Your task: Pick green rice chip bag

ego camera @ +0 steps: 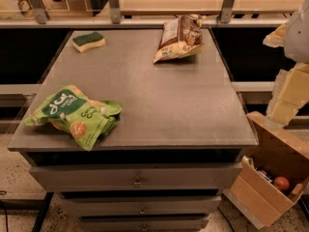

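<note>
The green rice chip bag (75, 115) lies crumpled at the front left corner of the grey table top (164, 95); it is bright green with a dark green label, white lettering and pictures of orange chips. My gripper (288, 88) shows as cream and white parts at the right edge of the view, beyond the table's right side and far from the bag. It holds nothing that I can see.
A brown-and-cream snack bag (179, 37) lies at the back right of the table. A green-topped yellow sponge (89, 41) sits at the back left. An open cardboard box (270, 178) with small items stands on the floor at the right. Drawers (137, 180) run below the table top.
</note>
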`<state>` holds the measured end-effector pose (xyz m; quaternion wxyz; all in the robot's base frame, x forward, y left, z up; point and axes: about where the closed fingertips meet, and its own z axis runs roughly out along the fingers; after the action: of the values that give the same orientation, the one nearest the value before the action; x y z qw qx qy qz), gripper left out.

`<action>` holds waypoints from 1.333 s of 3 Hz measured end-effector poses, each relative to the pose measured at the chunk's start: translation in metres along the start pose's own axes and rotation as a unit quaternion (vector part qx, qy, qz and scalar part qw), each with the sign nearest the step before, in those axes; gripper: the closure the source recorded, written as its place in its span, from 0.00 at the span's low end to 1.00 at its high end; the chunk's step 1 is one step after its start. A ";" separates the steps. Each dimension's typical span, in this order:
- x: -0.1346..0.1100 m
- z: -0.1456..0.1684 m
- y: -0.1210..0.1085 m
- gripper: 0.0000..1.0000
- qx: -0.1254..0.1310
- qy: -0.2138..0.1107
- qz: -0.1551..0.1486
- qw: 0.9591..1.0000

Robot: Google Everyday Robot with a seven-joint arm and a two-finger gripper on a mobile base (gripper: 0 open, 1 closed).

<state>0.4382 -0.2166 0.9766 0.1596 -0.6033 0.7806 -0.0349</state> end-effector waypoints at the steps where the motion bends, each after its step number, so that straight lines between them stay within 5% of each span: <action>1: 0.000 0.000 0.000 0.00 0.000 0.000 0.000 1.000; 2: -0.034 0.006 0.000 0.00 -0.004 -0.006 -0.032 0.999; 3: -0.101 0.023 0.007 0.00 -0.015 -0.011 -0.096 0.995; 4: -0.171 0.044 0.024 0.00 -0.031 -0.010 -0.162 0.986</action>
<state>0.4661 -0.0411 0.9640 0.1405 -0.7266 0.6719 -0.0297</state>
